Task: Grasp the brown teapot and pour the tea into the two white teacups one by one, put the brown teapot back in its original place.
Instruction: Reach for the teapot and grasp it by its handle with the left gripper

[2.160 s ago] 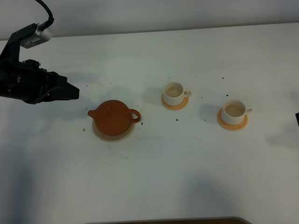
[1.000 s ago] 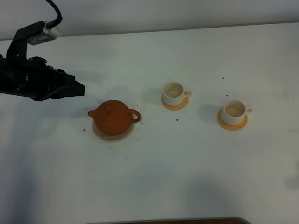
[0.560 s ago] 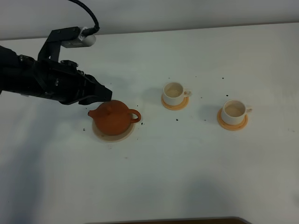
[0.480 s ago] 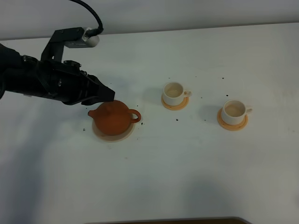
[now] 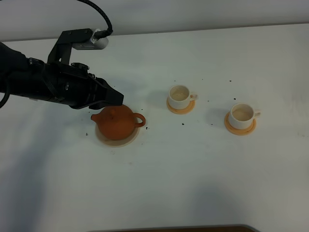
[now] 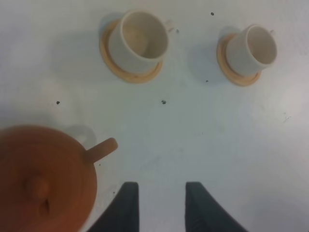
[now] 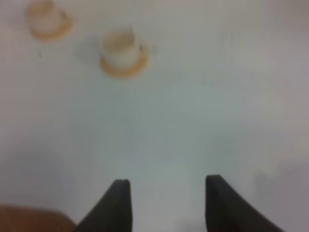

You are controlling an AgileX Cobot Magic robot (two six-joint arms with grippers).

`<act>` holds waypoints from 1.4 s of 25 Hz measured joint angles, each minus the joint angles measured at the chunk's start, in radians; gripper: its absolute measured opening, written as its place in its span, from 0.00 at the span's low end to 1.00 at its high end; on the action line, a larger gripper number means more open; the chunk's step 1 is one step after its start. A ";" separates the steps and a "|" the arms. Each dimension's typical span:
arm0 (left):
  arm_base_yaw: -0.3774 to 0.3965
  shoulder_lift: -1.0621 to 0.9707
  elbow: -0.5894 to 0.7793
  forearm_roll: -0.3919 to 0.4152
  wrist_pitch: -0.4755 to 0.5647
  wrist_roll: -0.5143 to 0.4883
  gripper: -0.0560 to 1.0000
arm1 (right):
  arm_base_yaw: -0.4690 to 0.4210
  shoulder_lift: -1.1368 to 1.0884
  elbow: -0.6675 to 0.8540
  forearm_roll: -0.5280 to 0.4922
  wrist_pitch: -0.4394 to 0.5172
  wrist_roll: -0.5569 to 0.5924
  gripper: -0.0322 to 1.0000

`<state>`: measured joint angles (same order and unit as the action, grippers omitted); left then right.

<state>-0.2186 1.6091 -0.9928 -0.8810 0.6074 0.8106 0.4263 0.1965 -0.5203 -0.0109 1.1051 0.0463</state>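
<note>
L gripper [image 6: 159, 192] hovers just beside the brown teapot [image 5: 115, 123], fingers spread, nothing btwn them. Teapot sits on the tan disc [image 5: 103, 138], handle twd the cups. Nearer white teacup [image 5: 179, 95] and farther white teacup [image 5: 241, 113] each sit on an orange coaster [image 5: 181, 109]. R gripper [image 7: 166, 186]: fingers apart, empty, above the table [image 5: 193, 183].

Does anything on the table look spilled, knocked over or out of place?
Only small dark specks scattered on the white table around the brown teapot and the two white teacups, perhaps tea leaves. The teapot sits upright, lid on, on its pale disc; the cups stand upright on orange coasters. No puddle shows.
</note>
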 joint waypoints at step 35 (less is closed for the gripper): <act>-0.020 0.001 -0.095 -0.002 0.061 0.004 0.32 | -0.343 -0.203 0.004 0.030 0.007 0.003 0.27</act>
<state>-0.2383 1.6102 -1.0873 -0.8833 0.6684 0.8150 0.0833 -0.0066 -0.5161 0.0187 1.1116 0.0494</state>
